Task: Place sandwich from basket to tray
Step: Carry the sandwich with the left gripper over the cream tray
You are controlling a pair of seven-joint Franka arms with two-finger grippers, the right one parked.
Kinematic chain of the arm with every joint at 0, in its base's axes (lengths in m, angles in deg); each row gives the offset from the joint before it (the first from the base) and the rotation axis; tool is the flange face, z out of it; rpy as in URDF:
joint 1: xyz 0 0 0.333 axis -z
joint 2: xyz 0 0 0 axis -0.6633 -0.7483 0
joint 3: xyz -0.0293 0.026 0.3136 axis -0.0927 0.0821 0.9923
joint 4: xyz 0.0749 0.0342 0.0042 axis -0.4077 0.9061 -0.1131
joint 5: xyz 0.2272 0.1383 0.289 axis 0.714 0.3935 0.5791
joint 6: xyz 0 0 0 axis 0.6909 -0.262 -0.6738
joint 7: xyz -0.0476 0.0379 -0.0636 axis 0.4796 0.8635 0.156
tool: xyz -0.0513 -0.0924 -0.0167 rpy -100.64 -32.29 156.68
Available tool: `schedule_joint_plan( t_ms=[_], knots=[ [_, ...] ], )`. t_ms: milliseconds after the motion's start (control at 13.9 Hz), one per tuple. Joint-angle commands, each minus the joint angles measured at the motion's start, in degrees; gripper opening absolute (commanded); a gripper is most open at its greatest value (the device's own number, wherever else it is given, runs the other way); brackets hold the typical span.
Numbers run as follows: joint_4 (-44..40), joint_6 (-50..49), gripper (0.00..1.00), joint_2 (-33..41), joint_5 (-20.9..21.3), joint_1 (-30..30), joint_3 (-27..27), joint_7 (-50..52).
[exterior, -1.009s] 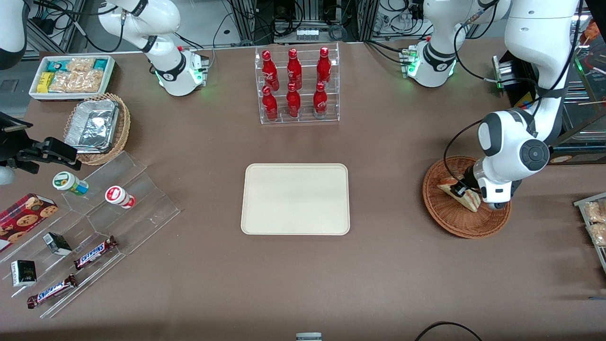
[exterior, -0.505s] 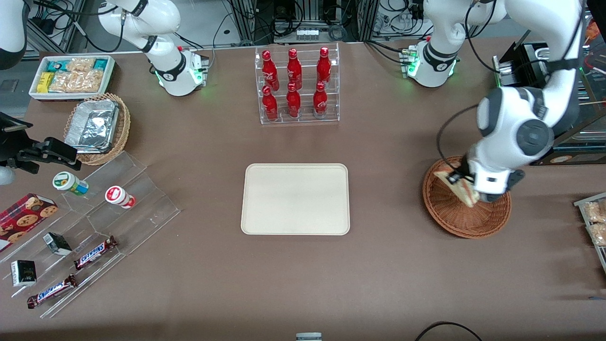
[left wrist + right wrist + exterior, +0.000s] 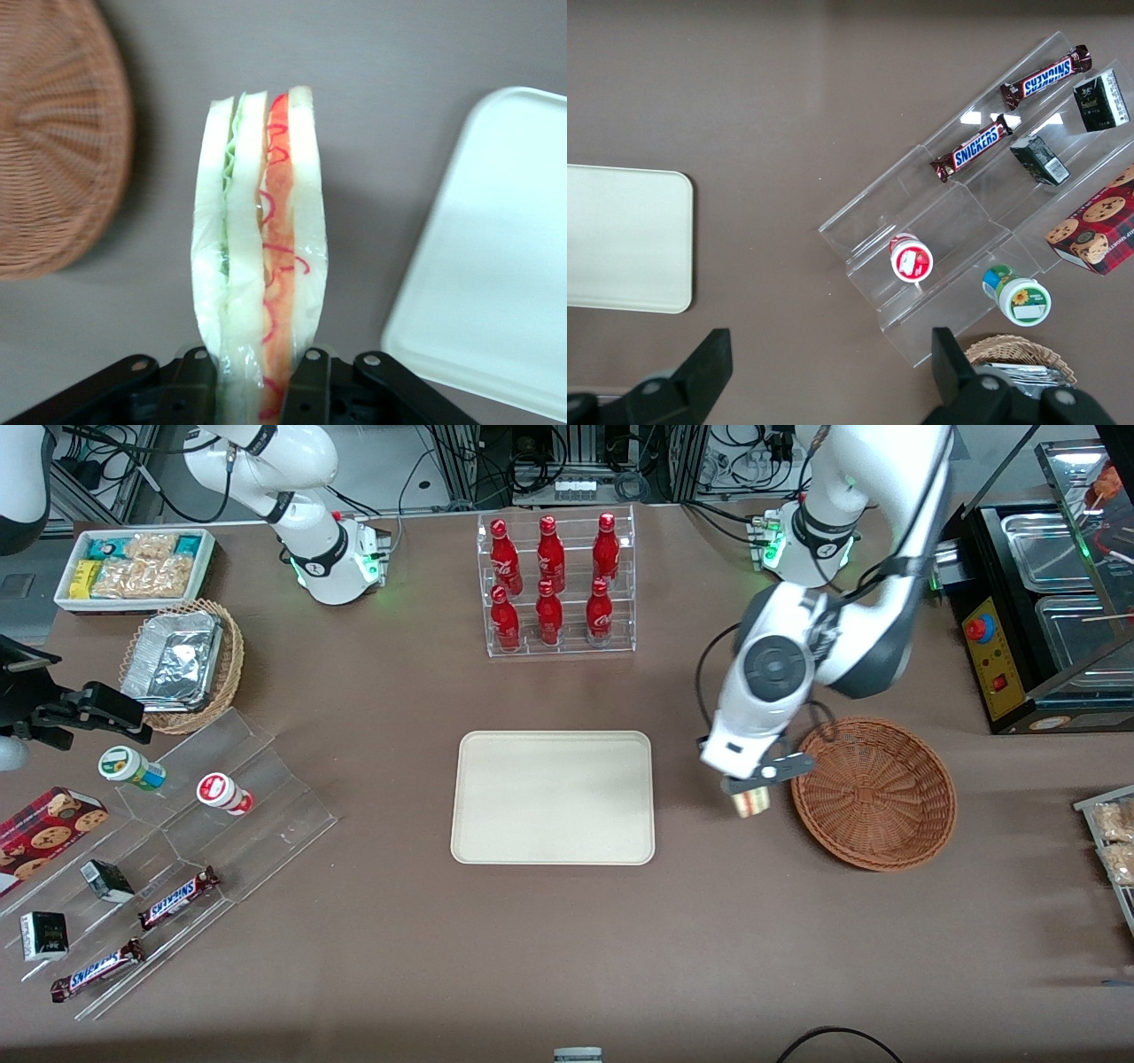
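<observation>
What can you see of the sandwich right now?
The sandwich is a wedge of pale bread slices with green filling along one layer and red and orange along the other, seemingly in clear wrap. It stands on edge, clamped at one end by the gripper, fingers shut on it. It hangs above the table, clear of it, between the basket and the tray, touching neither.

Clamped in the gripper [image 3: 749,783], the sandwich [image 3: 260,257] hangs above the bench between the empty wicker basket [image 3: 873,793] and the bare cream tray [image 3: 553,797].
</observation>
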Motion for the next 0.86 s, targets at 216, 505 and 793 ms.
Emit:
schedule_joint_plan(
  t_ms=[216, 505, 793],
  knots=[
    [-2.98, 14.33, 0.21, -8.07, -2.3, 2.78, -6.09, -1.19],
    [-3.07, 13.9, 0.19, -9.75, -2.82, 3.67, -7.42, -9.09],
    [-8.32, 13.81, 0.23, -15.09, -2.65, 3.75, -7.42, -13.06]
  ],
)
